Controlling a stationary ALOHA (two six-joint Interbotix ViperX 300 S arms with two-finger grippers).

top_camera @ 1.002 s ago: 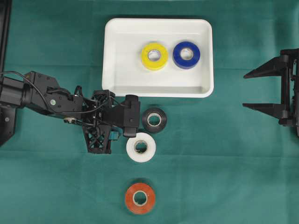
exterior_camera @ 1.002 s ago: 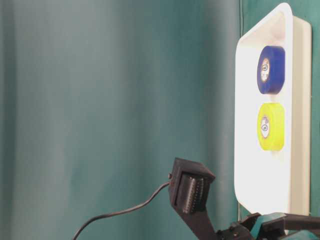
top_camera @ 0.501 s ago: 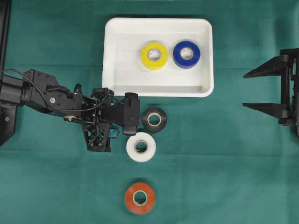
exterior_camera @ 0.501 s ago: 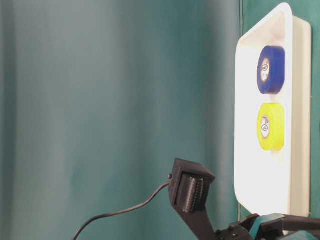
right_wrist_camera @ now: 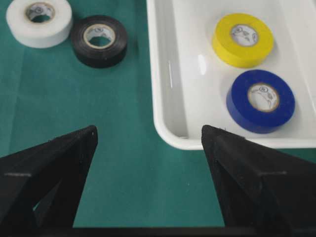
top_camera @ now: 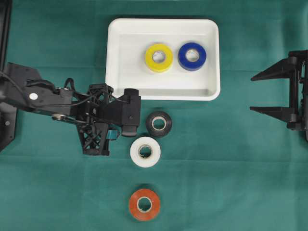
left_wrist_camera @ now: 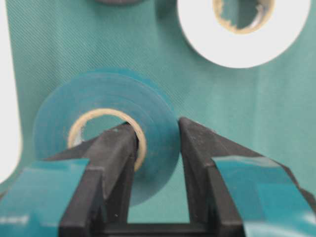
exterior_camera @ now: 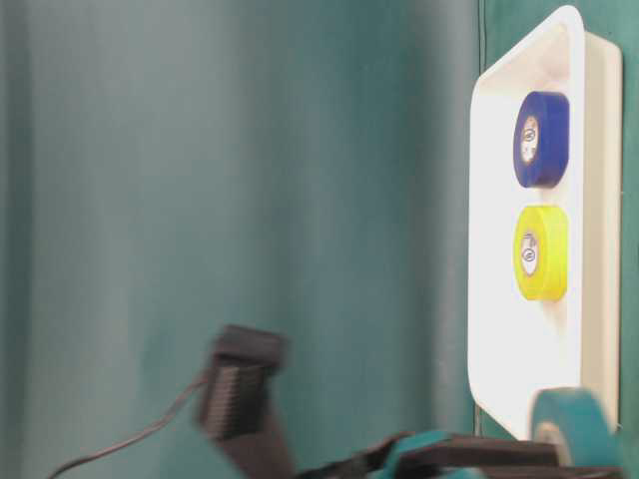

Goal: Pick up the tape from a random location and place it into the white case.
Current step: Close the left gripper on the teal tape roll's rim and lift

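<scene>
My left gripper (left_wrist_camera: 155,129) is shut on a teal tape roll (left_wrist_camera: 98,96), one finger inside its cardboard core and the other on its outer face. From overhead this gripper (top_camera: 129,120) hovers just below the white case (top_camera: 130,57) and left of the black tape (top_camera: 158,123); the teal roll is mostly hidden beneath it. The teal tape (exterior_camera: 571,424) shows at the case's near edge in the table-level view. Yellow tape (top_camera: 159,57) and blue tape (top_camera: 192,56) lie inside the case. My right gripper (top_camera: 252,94) stands open at the right edge, holding nothing.
A white tape (top_camera: 145,151) and an orange tape (top_camera: 144,204) lie on the green cloth below the black one. The right wrist view shows the case's corner (right_wrist_camera: 163,74) ahead of the open right gripper (right_wrist_camera: 149,131), with the black tape (right_wrist_camera: 98,40) to its left.
The left arm has shifted slightly left and up the overhead view, carrying the teal tape. In the table-level view the teal roll has come into sight and the wrist camera has swung left, blurred.
</scene>
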